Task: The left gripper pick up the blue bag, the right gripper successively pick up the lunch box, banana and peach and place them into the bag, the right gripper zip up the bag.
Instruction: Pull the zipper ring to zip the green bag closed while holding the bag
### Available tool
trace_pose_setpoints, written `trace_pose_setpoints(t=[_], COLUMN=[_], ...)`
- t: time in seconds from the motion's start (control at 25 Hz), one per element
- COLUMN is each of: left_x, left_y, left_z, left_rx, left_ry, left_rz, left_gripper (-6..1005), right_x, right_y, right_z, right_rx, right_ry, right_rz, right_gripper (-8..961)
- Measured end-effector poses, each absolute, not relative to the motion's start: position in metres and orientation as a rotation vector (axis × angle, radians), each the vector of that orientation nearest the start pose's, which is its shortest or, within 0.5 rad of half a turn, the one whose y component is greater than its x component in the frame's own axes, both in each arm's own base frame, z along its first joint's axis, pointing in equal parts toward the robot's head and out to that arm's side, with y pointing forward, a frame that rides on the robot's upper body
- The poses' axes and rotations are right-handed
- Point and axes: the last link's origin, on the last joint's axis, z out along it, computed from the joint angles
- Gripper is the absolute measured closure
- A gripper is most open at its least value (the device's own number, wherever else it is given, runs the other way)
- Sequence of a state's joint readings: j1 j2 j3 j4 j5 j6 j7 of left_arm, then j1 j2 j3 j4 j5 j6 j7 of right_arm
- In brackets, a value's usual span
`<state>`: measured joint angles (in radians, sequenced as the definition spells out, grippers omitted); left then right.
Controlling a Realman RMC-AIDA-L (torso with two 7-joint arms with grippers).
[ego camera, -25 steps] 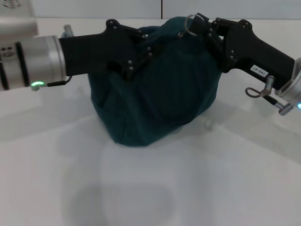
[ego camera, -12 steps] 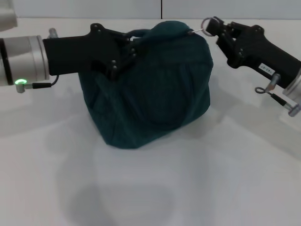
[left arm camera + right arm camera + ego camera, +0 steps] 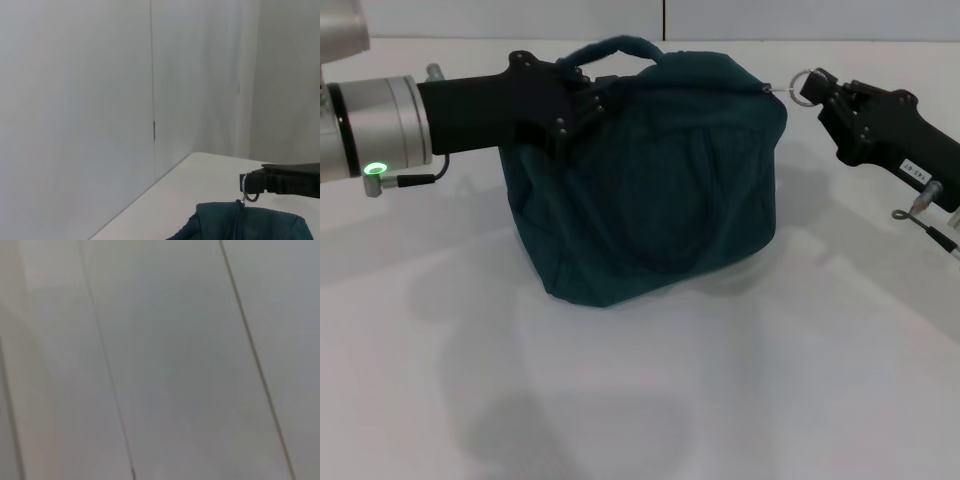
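Observation:
The blue bag stands bulging on the white table in the head view, its top drawn out wide and flat. Its top edge also shows in the left wrist view. My left gripper is shut on the bag's upper left edge beside the handle loop. My right gripper is shut on the zipper's metal ring at the bag's upper right corner; the ring also shows in the left wrist view. The lunch box, banana and peach are not in view.
A grey wall with a dark vertical seam stands behind the table. The right wrist view shows only wall panels. The table's far edge runs just behind the bag.
My right gripper has pulled the zipper ring rightward, from the bag's top middle to its right corner. The bag top has widened and flattened. The handle loop now stands up at the left.

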<state>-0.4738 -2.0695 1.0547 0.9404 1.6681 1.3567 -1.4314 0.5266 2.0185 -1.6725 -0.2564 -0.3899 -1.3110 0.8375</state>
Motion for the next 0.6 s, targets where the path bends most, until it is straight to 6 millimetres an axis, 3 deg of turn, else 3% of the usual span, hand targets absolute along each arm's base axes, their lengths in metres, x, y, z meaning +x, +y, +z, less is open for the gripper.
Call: trace_pose_setpoints(t=[0.6], left_x=[-0.2], left_y=[0.36], left_z=[0.015], left_rx=[-2.631], left_ry=[-0.288], left_rz=[-0.743], left_gripper=[922], right_x=[0.258], right_y=[0.342], right_z=[-0.005], right_rx=[-2.082], right_ry=[0.499], right_rz=[1.188], right_gripper=[851])
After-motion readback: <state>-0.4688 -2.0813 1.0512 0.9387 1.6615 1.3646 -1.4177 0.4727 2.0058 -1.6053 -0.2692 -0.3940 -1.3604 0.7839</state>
